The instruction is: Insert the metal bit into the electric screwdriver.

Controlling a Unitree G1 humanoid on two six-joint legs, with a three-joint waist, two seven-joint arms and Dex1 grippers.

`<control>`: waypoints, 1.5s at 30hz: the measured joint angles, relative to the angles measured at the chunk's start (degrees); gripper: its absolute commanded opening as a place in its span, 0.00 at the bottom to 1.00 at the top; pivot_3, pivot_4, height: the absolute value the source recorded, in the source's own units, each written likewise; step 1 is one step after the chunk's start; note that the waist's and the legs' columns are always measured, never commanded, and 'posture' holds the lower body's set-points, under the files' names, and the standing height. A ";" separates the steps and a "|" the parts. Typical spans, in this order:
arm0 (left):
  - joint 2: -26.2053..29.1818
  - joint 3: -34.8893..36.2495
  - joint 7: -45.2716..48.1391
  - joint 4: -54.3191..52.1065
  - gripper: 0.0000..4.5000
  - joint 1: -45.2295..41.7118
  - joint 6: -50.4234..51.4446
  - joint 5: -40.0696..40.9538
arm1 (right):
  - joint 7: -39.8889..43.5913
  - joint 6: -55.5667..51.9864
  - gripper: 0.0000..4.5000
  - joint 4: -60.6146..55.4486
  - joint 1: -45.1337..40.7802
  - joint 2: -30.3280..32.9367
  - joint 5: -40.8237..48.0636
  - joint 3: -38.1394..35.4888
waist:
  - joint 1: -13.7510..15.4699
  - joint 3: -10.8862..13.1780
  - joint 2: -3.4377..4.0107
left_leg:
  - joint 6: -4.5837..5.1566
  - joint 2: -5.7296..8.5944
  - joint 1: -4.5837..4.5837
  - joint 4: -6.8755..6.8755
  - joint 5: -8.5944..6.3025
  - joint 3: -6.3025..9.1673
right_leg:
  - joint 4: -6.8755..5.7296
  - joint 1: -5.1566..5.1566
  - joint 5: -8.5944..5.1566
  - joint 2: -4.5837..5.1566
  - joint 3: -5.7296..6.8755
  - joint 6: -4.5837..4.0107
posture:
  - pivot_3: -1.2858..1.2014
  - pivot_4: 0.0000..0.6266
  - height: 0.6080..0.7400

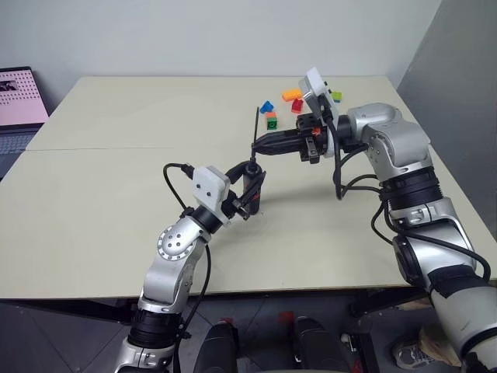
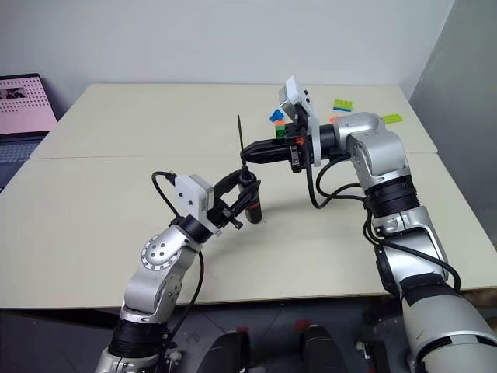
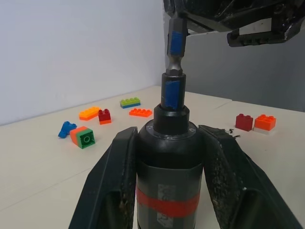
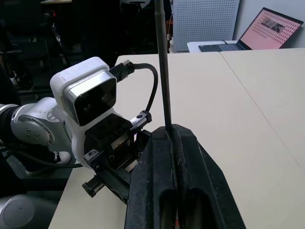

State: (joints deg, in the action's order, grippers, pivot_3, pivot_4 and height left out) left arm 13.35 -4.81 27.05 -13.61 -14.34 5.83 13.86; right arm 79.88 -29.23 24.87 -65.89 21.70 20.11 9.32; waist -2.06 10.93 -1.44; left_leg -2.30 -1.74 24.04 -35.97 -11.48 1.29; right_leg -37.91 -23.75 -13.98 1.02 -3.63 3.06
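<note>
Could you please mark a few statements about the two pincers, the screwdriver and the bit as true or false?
1. The left pincer is shut on the black pen-shaped electric screwdriver with a red band. True.
2. The right pincer is open and holds nothing. False: it is shut on the thin dark grey metal bit.
3. The metal bit lies flat on the beige table. False: it stands upright in the air, over the screwdriver's tip.
4. Coloured toy bricks lie on the table beyond the tool. True.
5. A laptop sits at the table's far left edge. True.
</note>
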 measured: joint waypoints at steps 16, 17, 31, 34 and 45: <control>0.18 0.01 0.07 0.04 0.36 0.06 0.06 -0.01 | -1.14 0.11 0.00 -2.44 0.66 0.00 -3.06 2.31 | 0.04 0.00 0.00 | 0.00 0.00 -0.09 0.00 0.00 0.00 | -0.01 0.07 -0.03 0.00 0.00 0.04 | 0.52 0.24 1.00; 0.19 0.01 0.07 0.06 0.36 0.06 0.07 -0.01 | -1.16 0.04 0.00 -2.46 0.66 0.00 -3.07 2.34 | 0.04 0.00 0.00 | 0.00 0.00 -0.11 -0.01 0.00 0.00 | -0.01 0.09 -0.03 0.00 0.00 0.04 | 0.52 0.24 1.00; 0.36 -0.55 0.00 0.76 0.36 -1.23 0.33 -0.51 | -2.79 -1.86 0.66 -3.65 1.30 2.21 -1.86 0.23 | 0.08 0.00 0.00 | 0.00 0.00 -0.08 0.01 0.00 0.01 | 0.04 0.10 -0.04 0.00 0.01 0.05 | 0.52 0.24 1.00; 1.57 -1.18 -0.21 0.86 0.36 -3.05 1.65 -2.57 | -4.84 -2.22 0.76 -4.83 1.45 4.41 -1.51 -2.01 | 0.11 0.00 0.00 | 0.00 0.00 -0.07 0.00 0.00 0.01 | 0.05 0.10 -0.04 0.00 0.01 0.05 | 0.52 0.24 1.00; 18.40 -11.25 8.16 19.26 0.36 -29.72 5.23 -22.92 | -14.14 -0.64 0.76 -25.02 15.16 21.73 -4.39 -9.34 | 0.33 0.09 -0.11 | -0.01 0.06 0.30 0.15 0.00 -0.01 | 0.28 -0.16 -0.13 0.03 0.05 0.13 | 0.52 0.24 1.00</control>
State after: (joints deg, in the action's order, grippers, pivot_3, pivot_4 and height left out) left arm 31.76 -16.06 35.21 5.65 -44.06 11.05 -9.06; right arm 65.74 -29.87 -0.15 -50.73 43.43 15.72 -0.02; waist -1.73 11.02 -1.55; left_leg -2.31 -1.69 24.34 -35.82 -11.48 1.29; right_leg -37.63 -23.91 -14.11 1.06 -3.59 3.18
